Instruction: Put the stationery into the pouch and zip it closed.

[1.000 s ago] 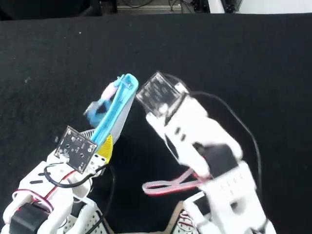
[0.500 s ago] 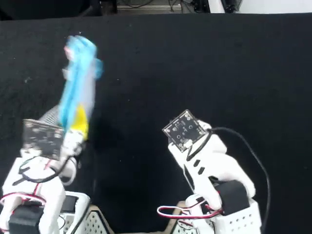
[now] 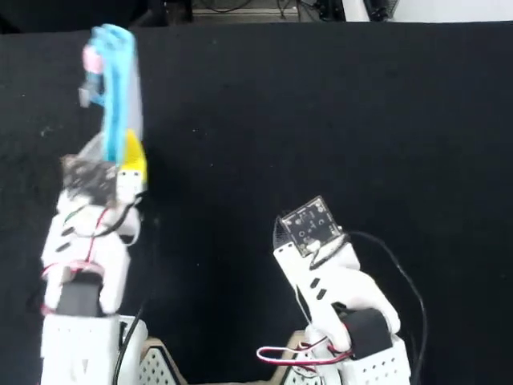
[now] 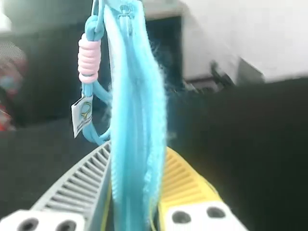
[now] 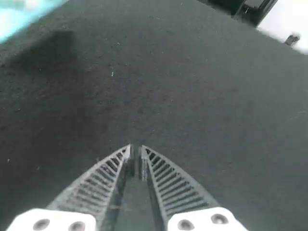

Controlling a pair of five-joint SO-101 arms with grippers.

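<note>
The left tool [image 3: 117, 154] was clamped on the light blue pouch [image 3: 120, 96], gripping it at its near end between one grey finger [image 4: 79, 185] and one yellow finger [image 4: 185, 180]. In the left wrist view the left tool [image 4: 138, 150] held the pouch [image 4: 137, 110] edge-on, so that the fabric stood out past the fingertips as a narrow band. The zipper pull [image 4: 126, 8] sat at the far end of the pouch. A blue strap with a pink wrapped section [image 4: 89, 57] and a small tag [image 4: 83, 113] hung alongside the pouch. Seen from above, the pouch extended from the left arm toward the far left corner of the black surface [image 3: 321, 104], with the pink section [image 3: 92, 60] near its far tip. The right tool [image 5: 136, 155] was well apart from the pouch, drawn in near its own base, above bare surface [image 5: 192, 72]. Its two grey fingers were brought together, tips almost touching, with nothing between them. A blue smear [image 5: 24, 14] at the corner of the right wrist view was probably the pouch.
</note>
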